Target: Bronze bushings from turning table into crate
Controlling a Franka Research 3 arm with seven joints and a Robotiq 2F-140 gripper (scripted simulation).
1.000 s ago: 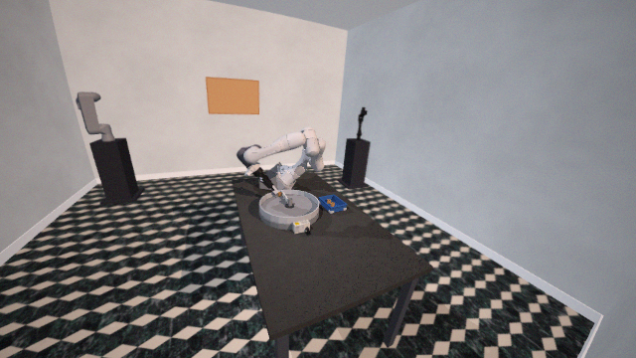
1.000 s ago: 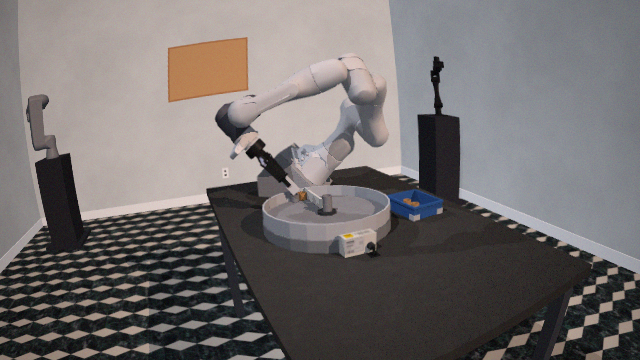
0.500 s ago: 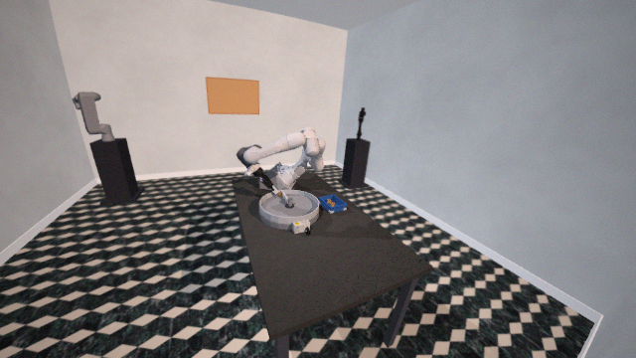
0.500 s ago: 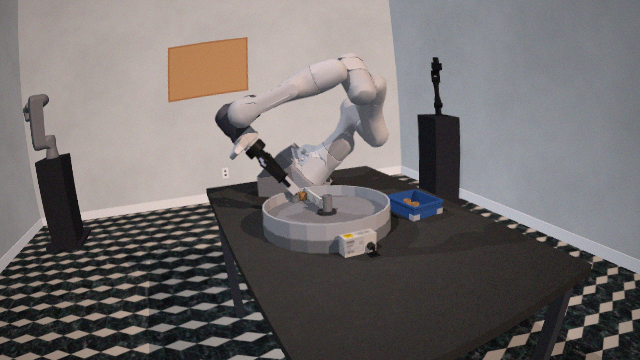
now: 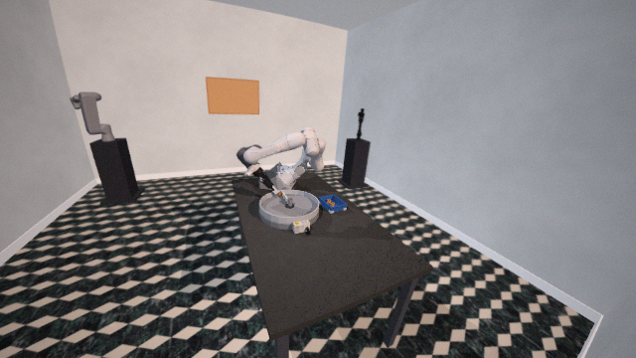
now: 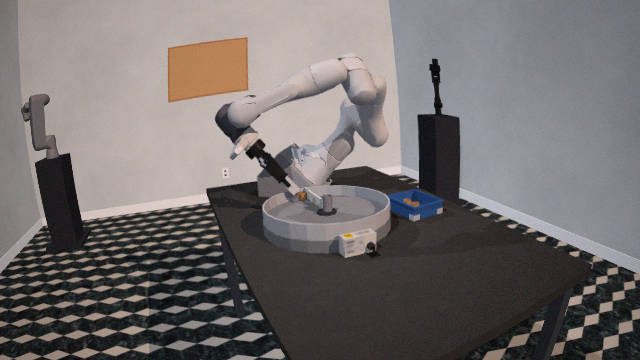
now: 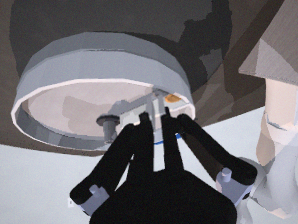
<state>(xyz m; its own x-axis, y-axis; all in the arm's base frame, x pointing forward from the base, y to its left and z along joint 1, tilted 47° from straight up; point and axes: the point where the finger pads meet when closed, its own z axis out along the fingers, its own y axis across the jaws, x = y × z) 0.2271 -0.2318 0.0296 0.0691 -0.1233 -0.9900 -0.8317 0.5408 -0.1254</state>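
The arm point(image 5: 288, 144) point(image 6: 320, 80) is finished in smooth off-white, its rounded, tube-like segments divided by thin dark seam lines. A dark grey rounded section point(image 5: 244, 154) point(image 6: 226, 121) is set beside the pale wrist. The jaws point(image 5: 282, 197) point(image 6: 304, 196) are carried on a matt black body, with slim black linkage bars and small grey-lilac blocks seen at the knuckles; pale lengths are shown at the fingers
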